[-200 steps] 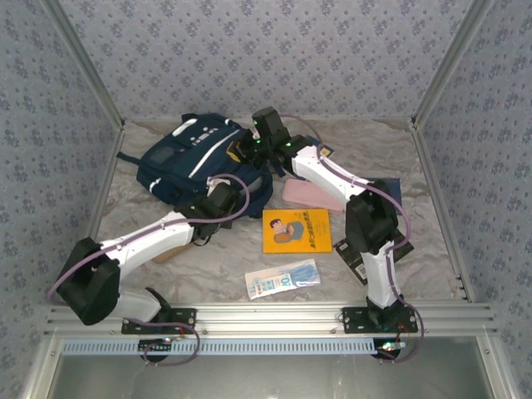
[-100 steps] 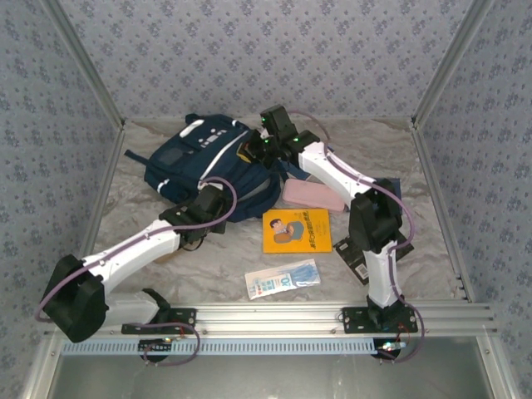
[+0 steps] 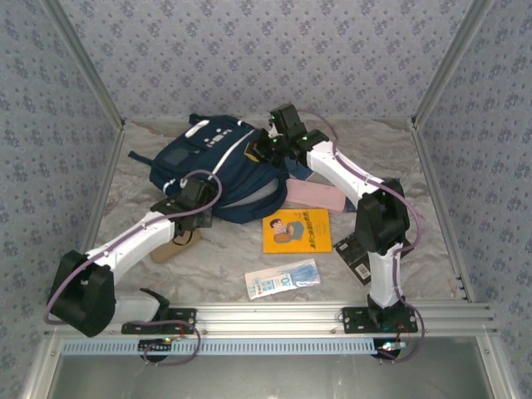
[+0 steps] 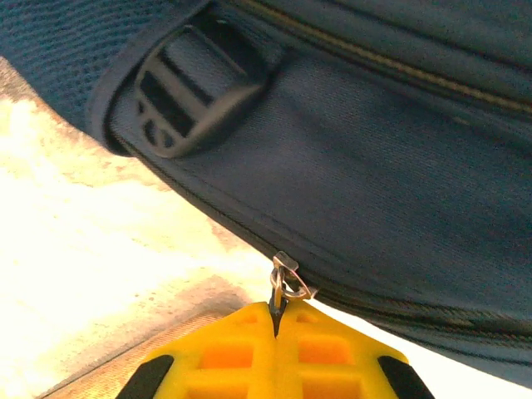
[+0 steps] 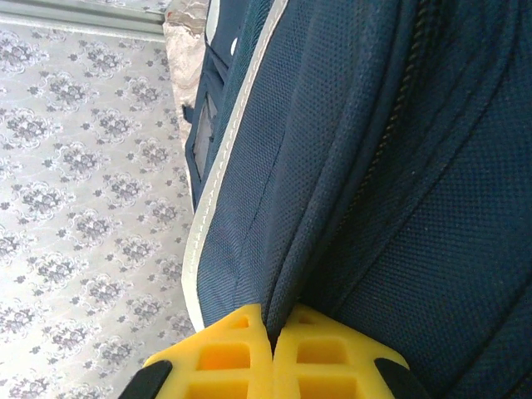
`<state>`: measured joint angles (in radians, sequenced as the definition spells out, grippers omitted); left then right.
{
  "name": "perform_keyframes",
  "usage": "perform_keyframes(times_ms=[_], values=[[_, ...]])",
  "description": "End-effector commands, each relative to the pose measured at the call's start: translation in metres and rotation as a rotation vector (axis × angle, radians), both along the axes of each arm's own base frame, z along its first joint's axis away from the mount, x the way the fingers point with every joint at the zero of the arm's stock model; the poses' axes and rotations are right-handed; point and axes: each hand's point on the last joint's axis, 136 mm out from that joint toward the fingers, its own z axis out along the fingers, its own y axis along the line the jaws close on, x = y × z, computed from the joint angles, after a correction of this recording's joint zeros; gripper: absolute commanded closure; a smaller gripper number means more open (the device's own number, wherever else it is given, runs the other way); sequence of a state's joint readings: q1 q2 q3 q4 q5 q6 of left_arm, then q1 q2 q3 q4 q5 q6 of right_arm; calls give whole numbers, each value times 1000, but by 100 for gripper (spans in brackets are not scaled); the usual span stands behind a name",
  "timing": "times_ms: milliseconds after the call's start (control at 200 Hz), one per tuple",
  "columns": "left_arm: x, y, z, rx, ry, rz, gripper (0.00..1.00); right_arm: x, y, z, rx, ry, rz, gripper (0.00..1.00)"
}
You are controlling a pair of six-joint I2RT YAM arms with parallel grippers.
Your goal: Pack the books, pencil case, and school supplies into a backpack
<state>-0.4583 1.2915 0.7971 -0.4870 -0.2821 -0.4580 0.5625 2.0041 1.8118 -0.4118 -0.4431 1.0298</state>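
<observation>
At backpack [image 3: 208, 158] edges, left hand [image 4: 276, 320] on zipper pull [image 4: 284, 281] (right hand [image 5: 272, 328] pinching fabric)

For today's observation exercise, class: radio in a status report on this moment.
Left gripper shut on zipper pull. Right gripper shut on backpack fabric. Orange book, packet unpacked on table. No obstruction seen.

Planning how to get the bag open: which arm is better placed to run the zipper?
Left. The left gripper is shut on the metal zipper pull on the backpack. The right gripper pinches a fold of its fabric, so it probably serves best as an anchor.
</observation>
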Motion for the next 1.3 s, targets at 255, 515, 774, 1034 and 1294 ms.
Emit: perform_keyframes(times_ms=[255,515,774,1034,1294], values=[[46,32,5,-89,28,165,95,-7,5,55,55,-147,81,100],[45,35,29,-140,-8,169,54,-6,19,45,60,-127,75,100],[19,29,67,-218,-61,113,44,16,23,8,-56,-117,78,98],[-3,2,77,-332,-14,-9,40,15,36,-26,-98,-76,145,83],[-12,-28,96,-352,-17,-128,35,-4,-7,-21,-412,-201,237,40]])
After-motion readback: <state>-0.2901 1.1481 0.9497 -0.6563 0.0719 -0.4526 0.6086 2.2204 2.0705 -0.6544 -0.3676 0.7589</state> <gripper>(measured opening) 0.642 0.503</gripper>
